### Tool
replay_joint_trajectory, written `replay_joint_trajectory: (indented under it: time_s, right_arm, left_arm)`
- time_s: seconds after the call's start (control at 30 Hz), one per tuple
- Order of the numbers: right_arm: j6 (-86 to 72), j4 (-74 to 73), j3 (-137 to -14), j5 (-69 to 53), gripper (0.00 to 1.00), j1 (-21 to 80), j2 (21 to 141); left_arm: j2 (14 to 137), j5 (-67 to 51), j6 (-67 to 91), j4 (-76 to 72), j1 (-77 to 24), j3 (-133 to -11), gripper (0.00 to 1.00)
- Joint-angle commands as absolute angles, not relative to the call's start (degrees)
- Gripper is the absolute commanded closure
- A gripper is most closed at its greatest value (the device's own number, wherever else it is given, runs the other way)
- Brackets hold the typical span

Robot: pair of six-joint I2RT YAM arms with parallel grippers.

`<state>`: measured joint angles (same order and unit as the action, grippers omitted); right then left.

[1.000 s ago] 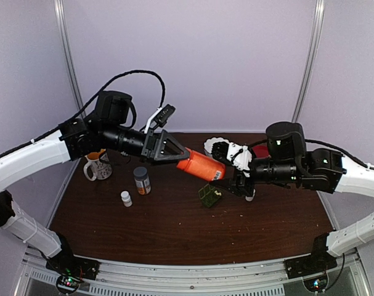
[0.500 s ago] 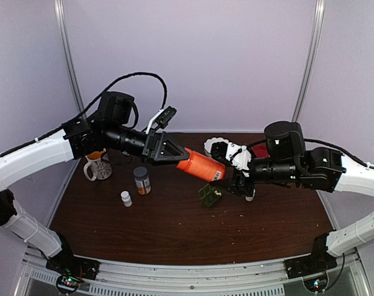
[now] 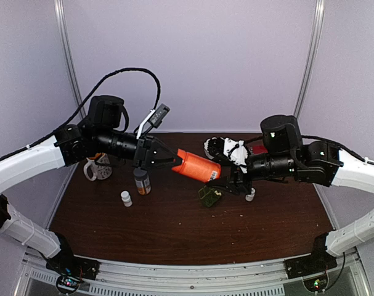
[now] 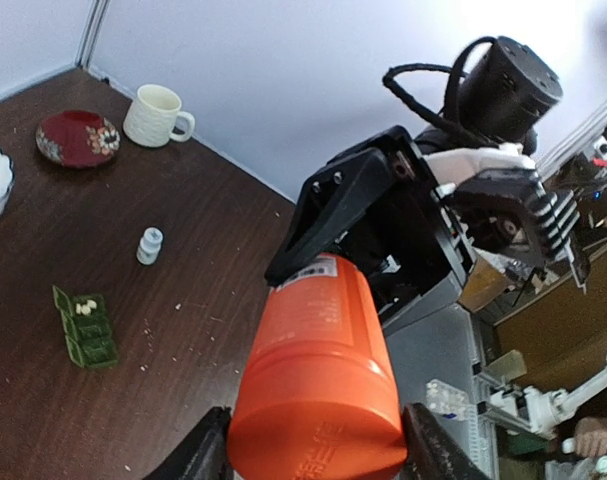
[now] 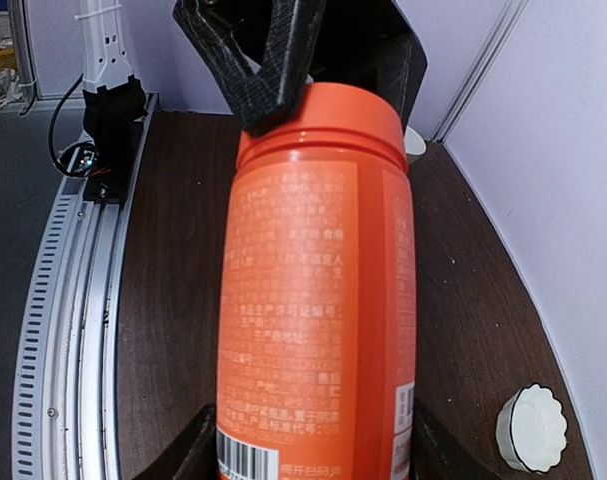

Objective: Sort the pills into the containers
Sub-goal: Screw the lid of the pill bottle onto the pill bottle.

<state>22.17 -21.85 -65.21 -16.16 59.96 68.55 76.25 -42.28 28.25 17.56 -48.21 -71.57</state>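
Observation:
An orange bottle [image 3: 196,165] hangs tilted above the table, gripped at both ends. My left gripper [image 3: 173,160] is shut on its cap end [image 4: 318,440], one finger [image 4: 198,458] on each side. My right gripper [image 3: 228,177] is shut on its base end [image 5: 313,420]. Below the bottle the containers, a small dark-green pill box [image 3: 209,195] with its lids up, lie on the table. In the left wrist view the pill box [image 4: 85,328] holds a few whitish pills [image 4: 83,307] in its end cell.
A grey-capped labelled bottle [image 3: 142,180], a small white bottle [image 3: 126,198] and a mug [image 3: 98,165] stand at the left. A white bowl [image 3: 215,145] and a red plate [image 3: 260,150] sit at the back. A small white bottle stands right of the pill box.
My left gripper has closed onto the bottle's cap end. Both arms and the bottle have shifted slightly to the left.

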Motion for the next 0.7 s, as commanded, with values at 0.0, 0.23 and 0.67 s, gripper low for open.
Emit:
replay_joint_trajectory:
  time_s: [0.0,0.23,0.67]
  right_arm:
    - [16.01,-20.32,-66.64,-25.82,1.00,59.11,67.34]
    - [15.73,-21.17,-66.46,-26.69,1.00,58.91,67.57]
    - [14.92,-20.27,-65.00,-28.47,1.00,58.75,67.41]
  left_arm:
    - [75.88,-42.17,3.91,11.93,-49.80,-72.70,0.88]
    - [78.84,-46.63,-11.62,16.86,-50.99,-77.21,1.00]
    - [73.94,-44.03,-37.75,19.14,-54.61,-73.48,1.00]
